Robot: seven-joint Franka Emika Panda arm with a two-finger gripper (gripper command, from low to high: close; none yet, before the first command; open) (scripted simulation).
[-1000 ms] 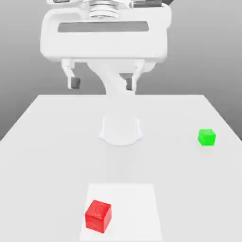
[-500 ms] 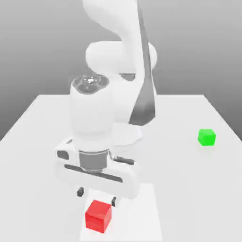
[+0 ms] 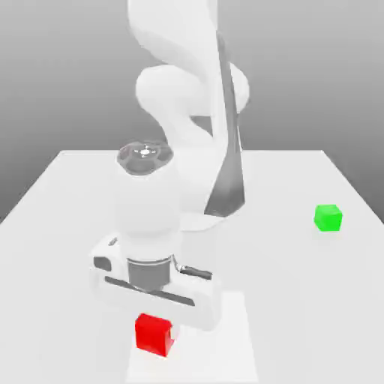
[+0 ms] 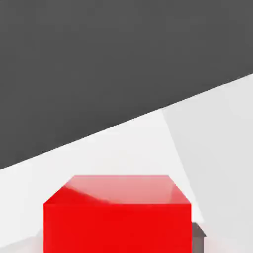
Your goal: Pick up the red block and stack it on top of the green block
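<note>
From my station I have the gripper (image 3: 155, 327) clamped on the red block (image 3: 153, 337), which sits below the hand, between the fingers, with one dark pad (image 4: 197, 244) right against its side. Beneath the gripper lies the white square (image 3: 214, 341) on the pale table (image 3: 300, 300), and I see the green block (image 3: 328, 218) well apart from the gripper, off toward the exterior view's right.

The red block (image 4: 117, 227) sat right before my palm, its near face square to me. Beside it showed a dark bit, perhaps one of my fingertips (image 4: 197, 238). Beyond lay a white sheet (image 4: 113, 153), the pale grey table (image 4: 222, 133) and a dark expanse.
</note>
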